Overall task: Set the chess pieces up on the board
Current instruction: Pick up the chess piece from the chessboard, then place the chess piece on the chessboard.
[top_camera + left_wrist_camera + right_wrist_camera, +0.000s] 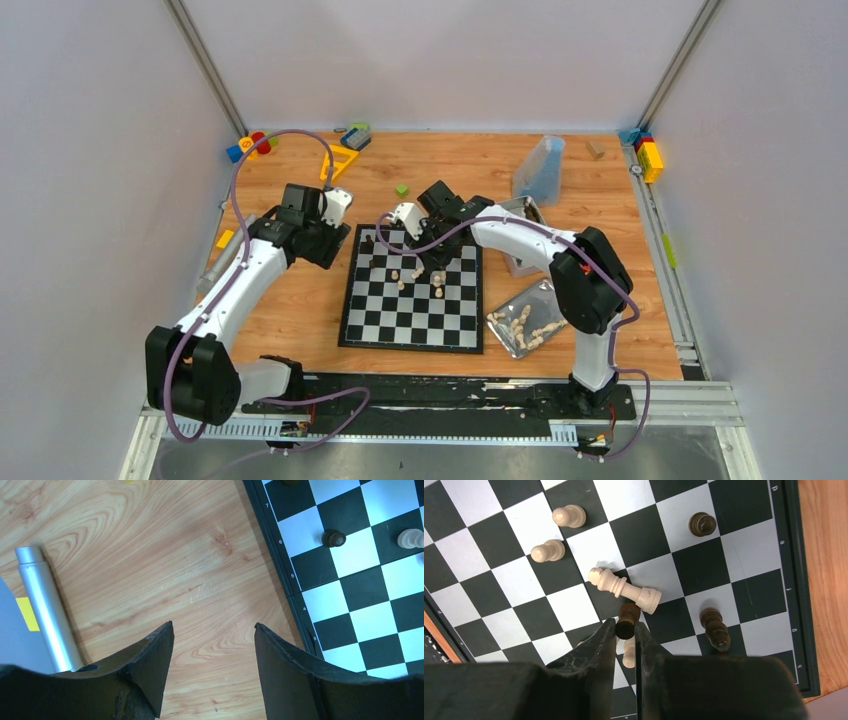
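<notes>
Over the board [754, 550], right claw [625, 626] pinches a dark brown piece [628, 614], jaws nearly together; left claw [214, 630] hangs spread and empty just off the board.

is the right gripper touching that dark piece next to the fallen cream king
Touching. The right wrist view shows the right gripper with both fingertips closed against the sides of the dark piece, with no gap visible on either side.

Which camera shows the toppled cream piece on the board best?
Right wrist: the toppled cream piece lies on its side, mid-frame and sharp. Top external shows only tiny specks there; left wrist doesn't show it.
</notes>
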Controlling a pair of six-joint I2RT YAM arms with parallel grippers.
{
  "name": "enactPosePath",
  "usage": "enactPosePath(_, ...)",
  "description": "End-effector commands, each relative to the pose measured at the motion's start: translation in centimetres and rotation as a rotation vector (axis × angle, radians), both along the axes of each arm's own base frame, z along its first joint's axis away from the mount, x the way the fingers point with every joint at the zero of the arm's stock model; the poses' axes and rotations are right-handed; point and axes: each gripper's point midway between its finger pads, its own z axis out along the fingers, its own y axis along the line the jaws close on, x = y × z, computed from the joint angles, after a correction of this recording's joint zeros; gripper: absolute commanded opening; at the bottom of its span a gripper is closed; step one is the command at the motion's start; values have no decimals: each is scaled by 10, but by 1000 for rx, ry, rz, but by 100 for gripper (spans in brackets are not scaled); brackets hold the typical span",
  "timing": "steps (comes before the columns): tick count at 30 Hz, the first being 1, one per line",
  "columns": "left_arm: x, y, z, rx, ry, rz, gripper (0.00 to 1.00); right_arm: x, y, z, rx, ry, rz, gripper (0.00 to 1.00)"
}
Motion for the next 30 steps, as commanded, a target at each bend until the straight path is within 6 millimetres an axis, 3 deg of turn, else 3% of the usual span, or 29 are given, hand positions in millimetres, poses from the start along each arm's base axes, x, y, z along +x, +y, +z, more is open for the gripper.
enactPosePath(1,4,2,12,-14,-50,23,69,6,12,35,62,-53,13,8)
enactPosePath(11,6,2,17,-18,-75,25,68,14,0,77,86,-135,-6,5)
enactPosePath(20,15,-24,29,-111,-87,-91,69,58,-38,118,124,-204,-133,6)
enactPosePath(25,21,-44,38,-178,-78,-178,79,83,-64,109,110,-185,-209,6)
enactPosePath(30,21,-66,44,-277,-59,-259,81,100,-80,89,80,-145,-254,6)
